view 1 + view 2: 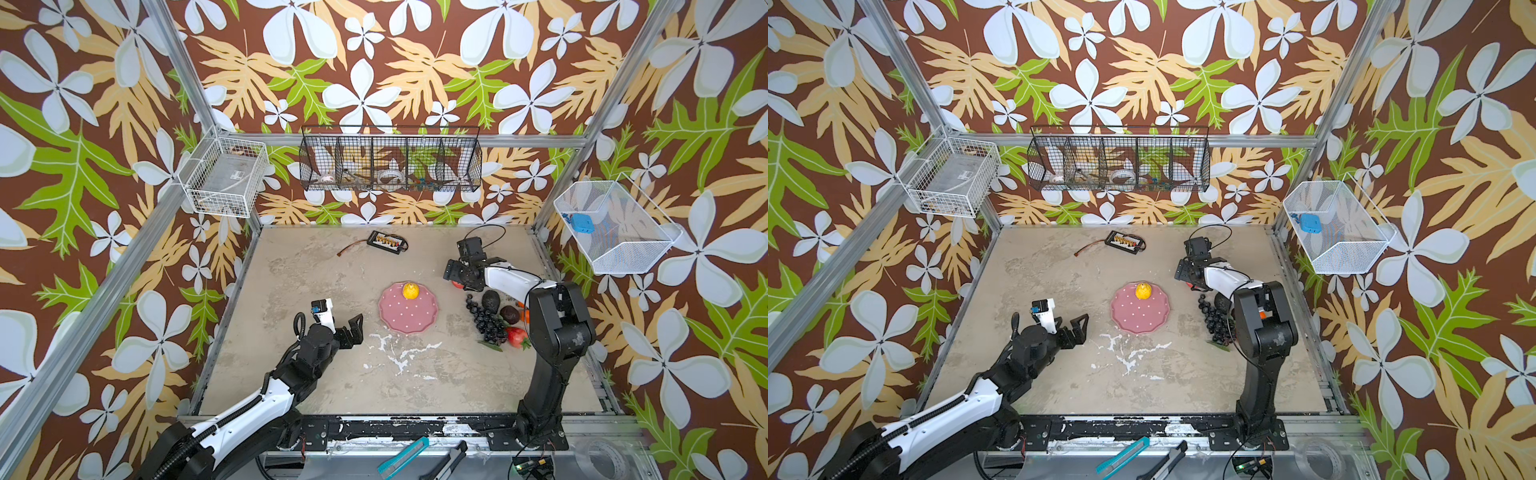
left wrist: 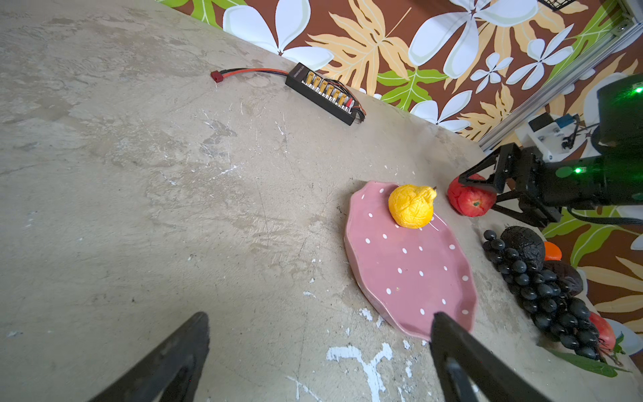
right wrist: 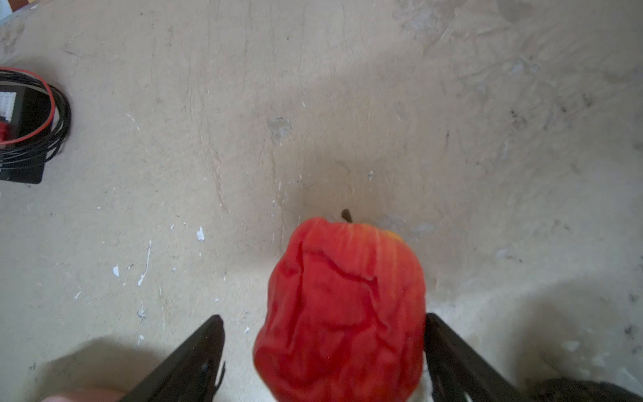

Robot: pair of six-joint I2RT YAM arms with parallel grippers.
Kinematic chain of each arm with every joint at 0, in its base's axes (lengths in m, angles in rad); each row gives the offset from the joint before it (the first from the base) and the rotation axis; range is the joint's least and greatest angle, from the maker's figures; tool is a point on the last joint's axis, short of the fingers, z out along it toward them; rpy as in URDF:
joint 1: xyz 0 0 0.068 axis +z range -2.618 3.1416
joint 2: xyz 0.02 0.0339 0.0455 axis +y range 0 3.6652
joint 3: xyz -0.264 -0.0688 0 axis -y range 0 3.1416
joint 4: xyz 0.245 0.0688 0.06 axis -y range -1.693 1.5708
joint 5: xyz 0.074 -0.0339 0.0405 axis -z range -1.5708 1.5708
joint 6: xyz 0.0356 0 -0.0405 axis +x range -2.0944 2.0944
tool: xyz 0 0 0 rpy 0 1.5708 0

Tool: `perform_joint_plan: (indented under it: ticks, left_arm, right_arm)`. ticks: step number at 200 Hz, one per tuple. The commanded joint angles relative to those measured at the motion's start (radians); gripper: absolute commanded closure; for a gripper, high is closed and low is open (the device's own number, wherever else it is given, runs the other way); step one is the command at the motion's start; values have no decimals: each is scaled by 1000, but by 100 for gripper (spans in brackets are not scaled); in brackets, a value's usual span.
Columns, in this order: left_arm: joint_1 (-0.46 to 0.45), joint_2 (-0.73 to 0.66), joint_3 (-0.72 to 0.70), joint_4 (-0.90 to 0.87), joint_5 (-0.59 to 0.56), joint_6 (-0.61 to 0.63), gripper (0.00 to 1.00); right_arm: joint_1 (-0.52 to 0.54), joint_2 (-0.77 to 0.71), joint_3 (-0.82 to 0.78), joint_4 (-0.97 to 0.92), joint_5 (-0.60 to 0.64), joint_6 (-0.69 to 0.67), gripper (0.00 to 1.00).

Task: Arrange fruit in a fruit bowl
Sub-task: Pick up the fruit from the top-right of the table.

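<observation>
The right pincer (image 3: 323, 316) stood spread around a wrinkled red apple (image 3: 342, 306). In the right wrist view, 1 black finger (image 3: 449, 348) lay against the fruit's side while the other stood a little clear of it. The apple was low over the bare counter (image 1: 332, 270), just off the far right edge of the fruit bowl (image 1: 409, 320); whether it touched the surface could not be told.

The left pincer (image 2: 320, 316) was also spread wide and held nothing, poised above the counter near the bowl's left rim.

The shallow pink dish with white dots carried 1 fruit, a yellow pear (image 1: 410, 290), lying at its far rim. The rest of the fruit was clustered on the counter to the right of the bowl, beneath the right arm: a black grape bunch (image 1: 484, 318), with a dark avocado (image 1: 491, 300) and a dark purple fruit (image 1: 510, 314) beside it. An orange (image 2: 552, 251) peeked out behind the avocado, and a red strawberry (image 1: 516, 336) lay at the near end of the grapes. A flat green leaf (image 2: 588, 363) lay close to the bunch's near end.

A black connector board (image 1: 386, 242) with a red-tipped lead lay near the back wall, well apart from the fruit.
</observation>
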Motion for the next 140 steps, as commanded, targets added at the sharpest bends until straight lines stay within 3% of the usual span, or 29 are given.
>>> perform_joint_plan:
  ticks: [1, 140]
  left_arm:
    - [-1, -2, 0, 10, -6, 4, 0]
    - [-1, -3, 2, 7, -12, 4, 0]
  right_arm:
    - [0, 20, 23, -16, 18, -16, 12]
    - [7, 0, -15, 4, 36, -40, 36]
